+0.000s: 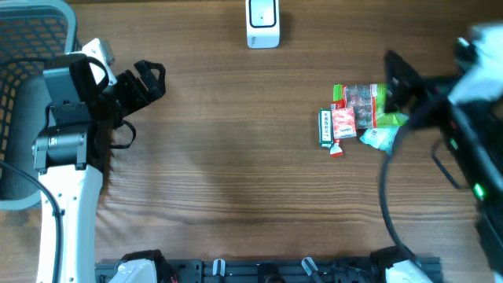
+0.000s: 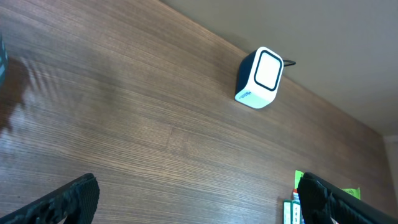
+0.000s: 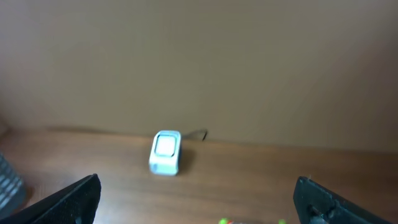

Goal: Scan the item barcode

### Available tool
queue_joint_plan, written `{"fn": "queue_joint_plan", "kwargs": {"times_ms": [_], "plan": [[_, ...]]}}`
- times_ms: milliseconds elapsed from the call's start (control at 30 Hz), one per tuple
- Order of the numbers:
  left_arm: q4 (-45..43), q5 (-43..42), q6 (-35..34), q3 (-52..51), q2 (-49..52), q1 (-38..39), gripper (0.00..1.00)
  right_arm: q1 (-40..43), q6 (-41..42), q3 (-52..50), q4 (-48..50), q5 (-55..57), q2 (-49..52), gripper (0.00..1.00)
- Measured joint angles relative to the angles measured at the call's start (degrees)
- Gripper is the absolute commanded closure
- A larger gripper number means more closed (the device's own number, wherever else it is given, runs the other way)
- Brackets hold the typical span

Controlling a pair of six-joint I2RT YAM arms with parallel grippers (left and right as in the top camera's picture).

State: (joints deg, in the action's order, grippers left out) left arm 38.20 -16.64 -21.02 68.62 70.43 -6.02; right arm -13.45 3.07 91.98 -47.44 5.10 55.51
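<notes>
One wood-grain table (image 1: 236, 181), plain wall (image 3: 199, 56) behind scanner (image 1: 262, 22).

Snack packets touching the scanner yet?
Apart. The overhead view shows the scanner at the far edge and the packets piled well off to one side, with bare table between them.

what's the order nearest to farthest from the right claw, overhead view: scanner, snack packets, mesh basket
1. snack packets, close beside the right claw
2. scanner, middle of the far edge
3. mesh basket, far left corner
</notes>
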Motion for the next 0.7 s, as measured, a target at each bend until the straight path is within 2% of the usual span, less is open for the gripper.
{"fn": "queue_joint_plan", "kwargs": {"times_ms": [133, 300, 500, 700], "plan": [[0.0, 0.0, -0.02, 0.0, 0.0, 0.0, 0.0, 0.0, -1.86, -0.24, -0.02, 2.99, -6.4, 0.0], [-0.09, 0.02, -0.02, 0.0, 0.0, 0.0, 0.0, 1.29, -4.15, -6.1, 0.83, 4.39, -15.96, 0.0], [0.0, 0.0, -0.02, 0.0, 0.02, 0.0, 0.0, 6.67, -4.94, -24.5, 4.39, 3.52, -29.94, 0.0], [0.0, 0.0, -0.02, 0.0, 0.0, 0.0, 0.0, 10.69, -4.94, -46.86, 18.73, -0.02, -44.11, 0.0]]}}
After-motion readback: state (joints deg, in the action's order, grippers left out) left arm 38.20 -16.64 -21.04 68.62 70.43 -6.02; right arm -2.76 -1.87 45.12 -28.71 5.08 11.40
